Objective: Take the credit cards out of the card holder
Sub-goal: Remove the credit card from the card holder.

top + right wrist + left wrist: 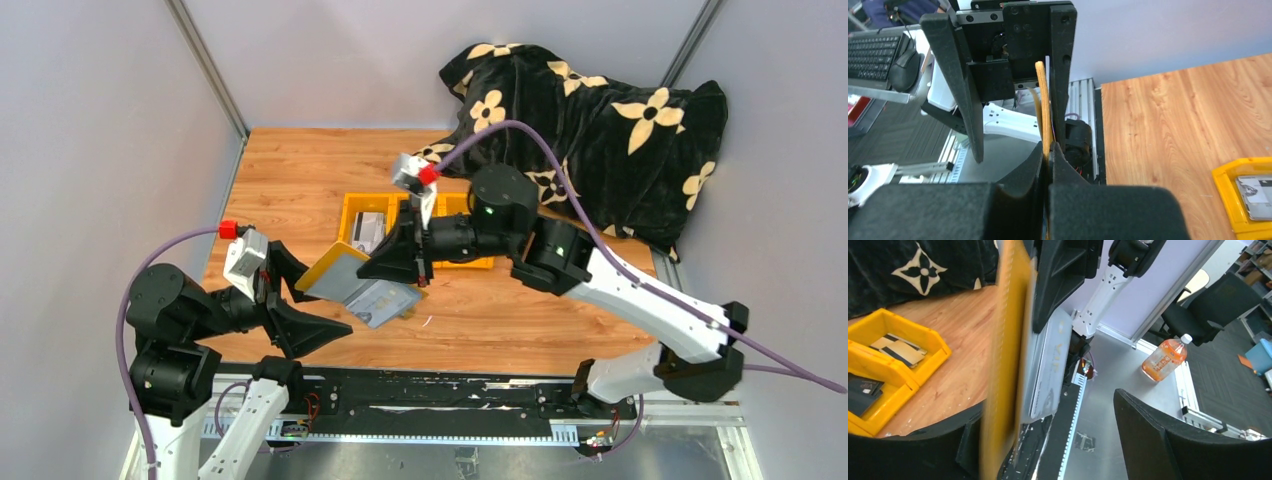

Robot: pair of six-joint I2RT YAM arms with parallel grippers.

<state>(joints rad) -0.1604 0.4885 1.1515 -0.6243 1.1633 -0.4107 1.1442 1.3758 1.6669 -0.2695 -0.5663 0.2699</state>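
The mustard-yellow card holder (338, 270) hangs tilted above the table's front, its grey-blue inner face showing. A pale credit card (386, 301) sticks out of its lower right side. My right gripper (408, 268) is shut on the holder's edge; in the right wrist view the yellow edge (1044, 105) runs up from between the closed fingertips of the gripper (1049, 150). My left gripper (1048, 440) is open, straddling the holder (1005, 365) and the card (1050, 370). The holder sits close to the left-hand finger (908, 455), with a wide gap to the other.
A yellow compartment tray (352, 203) sits mid-table behind the grippers with cards (368, 230) lying in it; the tray (903, 370) also shows in the left wrist view. A black floral cloth (600, 130) fills the back right corner. An orange bottle (1165, 357) stands on the grey surface by the metal frame.
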